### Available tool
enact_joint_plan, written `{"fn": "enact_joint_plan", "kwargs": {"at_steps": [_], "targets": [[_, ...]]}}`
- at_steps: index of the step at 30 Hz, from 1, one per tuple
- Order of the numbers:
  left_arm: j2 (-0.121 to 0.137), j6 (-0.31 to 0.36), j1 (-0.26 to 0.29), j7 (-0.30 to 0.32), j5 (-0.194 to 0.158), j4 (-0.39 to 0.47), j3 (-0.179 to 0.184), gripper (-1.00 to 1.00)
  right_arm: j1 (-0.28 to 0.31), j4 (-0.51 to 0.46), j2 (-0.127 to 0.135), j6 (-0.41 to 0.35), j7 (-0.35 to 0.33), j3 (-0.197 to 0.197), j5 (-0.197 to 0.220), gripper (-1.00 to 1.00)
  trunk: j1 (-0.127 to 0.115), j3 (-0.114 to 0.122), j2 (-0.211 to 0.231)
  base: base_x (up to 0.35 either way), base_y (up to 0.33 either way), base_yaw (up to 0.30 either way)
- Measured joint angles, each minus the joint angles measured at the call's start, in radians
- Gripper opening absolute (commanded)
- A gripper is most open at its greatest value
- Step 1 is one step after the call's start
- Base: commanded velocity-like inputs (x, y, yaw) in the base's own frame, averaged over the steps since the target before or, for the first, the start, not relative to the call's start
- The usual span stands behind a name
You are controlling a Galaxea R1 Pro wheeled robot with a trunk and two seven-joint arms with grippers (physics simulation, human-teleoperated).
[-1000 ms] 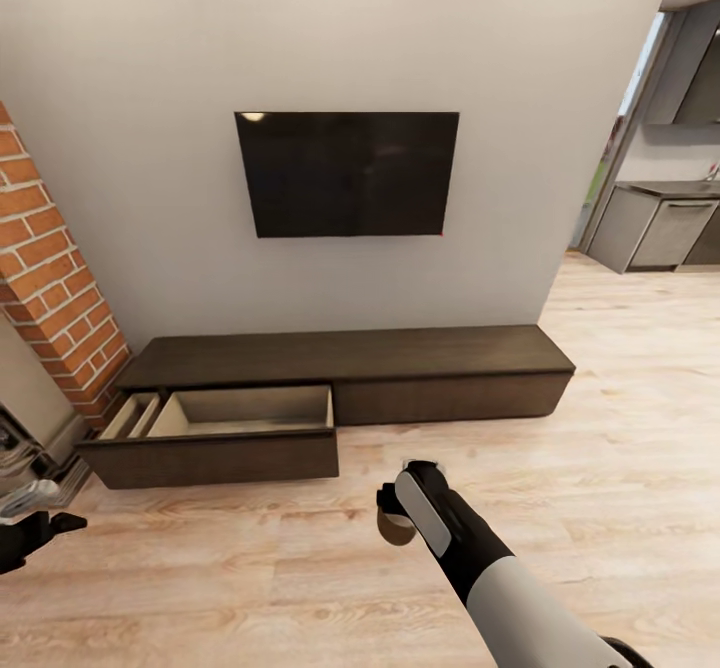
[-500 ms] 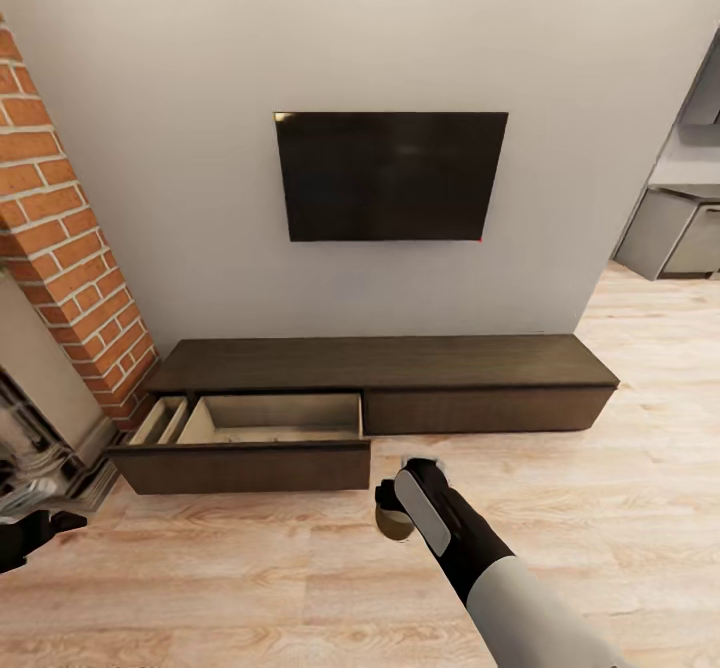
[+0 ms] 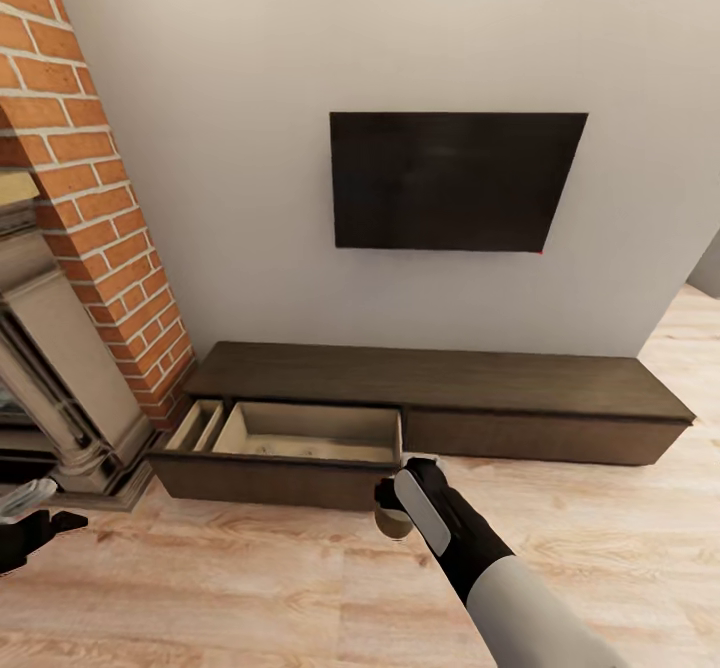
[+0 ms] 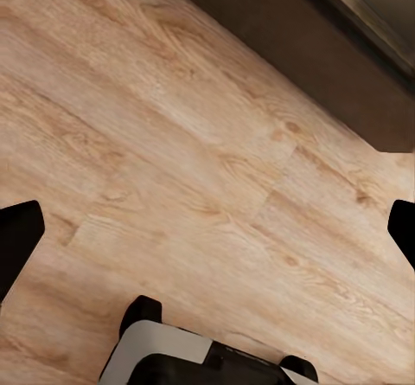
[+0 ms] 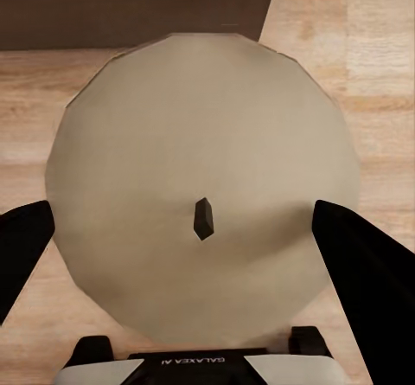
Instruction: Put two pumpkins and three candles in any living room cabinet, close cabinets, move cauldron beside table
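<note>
The cabinet [image 3: 440,388] lies low and long against the pale wall, dark-brown wood with a flat matte top. Its drawer [image 3: 290,448] at the brick-pillar end is pulled out toward me. The inside is pale beige, smooth and boxy, split by a thin divider into a narrow compartment nearest the bricks and a wide one beside it. I can see two small pale things lying in the wide compartment, though the front wall hides the near part of the floor. The drawer front at the cabinet's other end sits flush.

My right gripper [image 5: 203,229] is clamped on a candle [image 5: 203,186], one black finger on each side of it. From my wrist its top is a cream-white, faceted disc, matte, with a small dark wick stub at the centre. In the head view the candle [image 3: 392,523] hangs at my fingertips just in front of the open drawer's outer corner, over the floor and not inside the cabinet.

My left gripper [image 4: 207,229] has its fingers spread wide with only bare boards between them. It is well away from the cabinet, on the fireplace side.

The floor [image 3: 250,588] is light wood plank with visible grain. Above the cabinet a flat black TV [image 3: 455,181] is mounted on the wall. Red brick [image 3: 110,228] with pale mortar rises beside the cabinet's drawer end.
</note>
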State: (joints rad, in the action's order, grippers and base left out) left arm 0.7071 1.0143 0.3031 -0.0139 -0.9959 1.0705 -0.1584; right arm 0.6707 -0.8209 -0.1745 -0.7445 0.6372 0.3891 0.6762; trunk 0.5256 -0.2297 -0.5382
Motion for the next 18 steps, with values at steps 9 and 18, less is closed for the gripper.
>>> {"fn": "enact_joint_plan", "kwargs": {"at_steps": [9,18], "targets": [[0.000,0.000,0.000,0.000,0.000,0.000,0.000,1.00,0.000,0.000,0.000,0.012,-0.001,0.000,-0.001,-1.00,0.000,0.006,0.000,0.284,0.222,-0.129],[0.000,0.000,0.000,0.000,0.000,0.000,0.000,1.00,0.000,0.000,0.000,0.022,-0.002,0.000,0.002,-1.00,0.000,0.006,0.000,0.256,0.248,-0.016]]}}
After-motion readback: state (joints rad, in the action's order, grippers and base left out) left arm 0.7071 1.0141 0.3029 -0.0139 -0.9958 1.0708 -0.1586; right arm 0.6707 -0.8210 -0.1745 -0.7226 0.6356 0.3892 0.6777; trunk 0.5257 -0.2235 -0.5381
